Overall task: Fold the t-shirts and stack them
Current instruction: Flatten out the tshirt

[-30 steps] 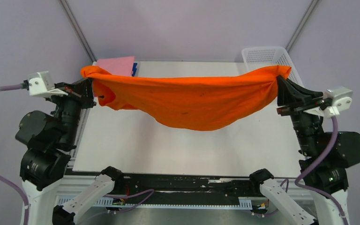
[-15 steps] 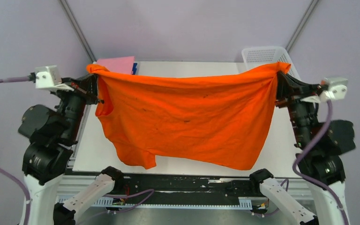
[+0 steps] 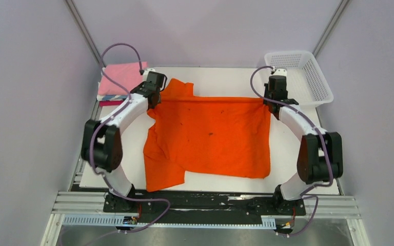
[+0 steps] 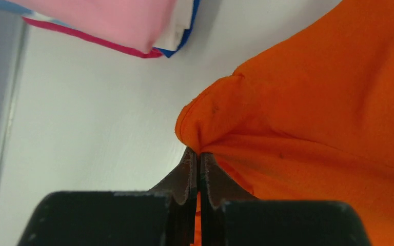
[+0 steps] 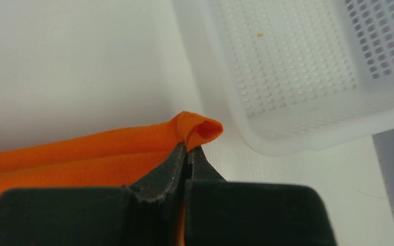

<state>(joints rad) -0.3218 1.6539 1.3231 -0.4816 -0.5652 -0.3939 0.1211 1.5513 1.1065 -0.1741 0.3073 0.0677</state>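
The orange t-shirt (image 3: pixel 208 136) is spread out over the white table, its far edge held up in the air and pulled fairly straight and one sleeve sticking out at the near left. My left gripper (image 3: pixel 154 99) is shut on the shirt's far-left corner; in the left wrist view the cloth (image 4: pixel 313 102) bunches at the closed tips (image 4: pixel 198 154). My right gripper (image 3: pixel 267 101) is shut on the far-right corner, where a small curl of orange cloth (image 5: pixel 197 128) pokes past the tips (image 5: pixel 187 147). A stack of folded t-shirts (image 3: pixel 119 79), pink on top, sits at the far left.
The white mesh basket (image 3: pixel 324 97) stands at the far right corner, close beside the right gripper (image 5: pixel 287 77). The folded stack (image 4: pixel 107 20) shows pink, white, blue and magenta edges just beyond the left gripper. Both arms stretch along the table's sides.
Both arms have reached forward and come down. The orange shirt, which hung in the air between the grippers, is now being lowered onto the table with both corners still gripped.
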